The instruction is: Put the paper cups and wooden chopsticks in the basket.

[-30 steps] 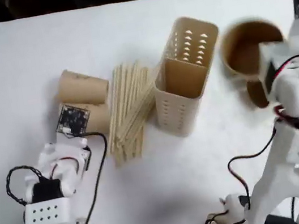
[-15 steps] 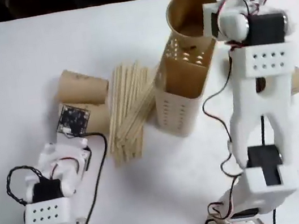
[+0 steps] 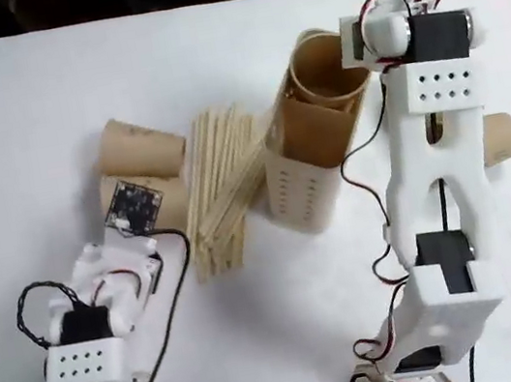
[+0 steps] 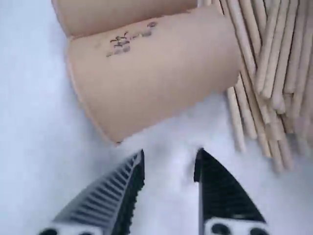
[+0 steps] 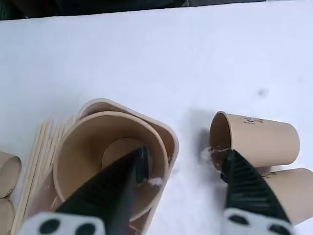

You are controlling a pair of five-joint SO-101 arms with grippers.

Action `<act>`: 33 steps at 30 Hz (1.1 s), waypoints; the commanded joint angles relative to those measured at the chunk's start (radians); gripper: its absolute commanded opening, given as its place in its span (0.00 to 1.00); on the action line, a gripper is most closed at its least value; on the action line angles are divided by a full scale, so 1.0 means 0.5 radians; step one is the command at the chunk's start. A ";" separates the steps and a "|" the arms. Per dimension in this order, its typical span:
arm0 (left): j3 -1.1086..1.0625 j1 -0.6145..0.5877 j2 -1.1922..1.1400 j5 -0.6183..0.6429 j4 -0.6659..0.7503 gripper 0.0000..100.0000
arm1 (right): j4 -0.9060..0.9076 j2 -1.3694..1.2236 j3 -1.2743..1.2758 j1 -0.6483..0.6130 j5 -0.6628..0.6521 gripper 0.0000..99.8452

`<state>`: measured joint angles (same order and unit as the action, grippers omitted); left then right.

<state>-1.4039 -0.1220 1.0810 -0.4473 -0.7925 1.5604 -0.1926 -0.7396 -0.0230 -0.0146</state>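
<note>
The beige perforated basket (image 3: pixel 304 178) stands at mid-table with one paper cup (image 3: pixel 323 77) (image 5: pixel 105 156) upright in its mouth. My right gripper (image 5: pixel 186 164) hovers just above it, open: one finger (image 5: pixel 139 164) is at the cup's rim, the other is well clear. Two more paper cups (image 5: pixel 257 139) (image 5: pixel 288 183) lie on their sides to the basket's right, one of these cups (image 3: pixel 502 138) peeking from behind the right arm. On the left, two cups (image 3: pixel 140 146) (image 4: pixel 146 73) lie beside the wooden chopsticks (image 3: pixel 220 182) (image 4: pixel 274 73). My left gripper (image 4: pixel 168 161) stands open just short of the nearer cup.
The right arm (image 3: pixel 429 113) stretches across the table's right side, from the front edge to the basket. The left arm (image 3: pixel 98 305) sits at the front left, its cable looping beside the chopsticks. White tabletop (image 3: pixel 42 89) lies open at the back left.
The right arm swung from the right side to over the basket with a cup, which now sits lower in the basket's mouth. The left arm hardly moved.
</note>
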 commanded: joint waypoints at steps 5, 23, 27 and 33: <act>0.012 0.032 0.038 -0.015 0.043 0.17 | 0.269 0.379 -0.068 0.026 -0.626 0.18; 0.009 0.032 0.038 -0.015 0.043 0.17 | -0.364 0.704 1.448 0.575 -1.458 0.26; 0.009 0.035 0.038 -0.015 0.043 0.17 | -0.658 0.827 1.823 0.649 -1.494 0.26; 0.009 0.035 0.038 -0.015 0.043 0.17 | -1.054 0.925 2.240 0.661 -1.498 0.26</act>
<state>-1.4039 -0.1220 1.0810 -0.4473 -0.7925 1.1201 0.2217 0.3284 0.2931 -0.7526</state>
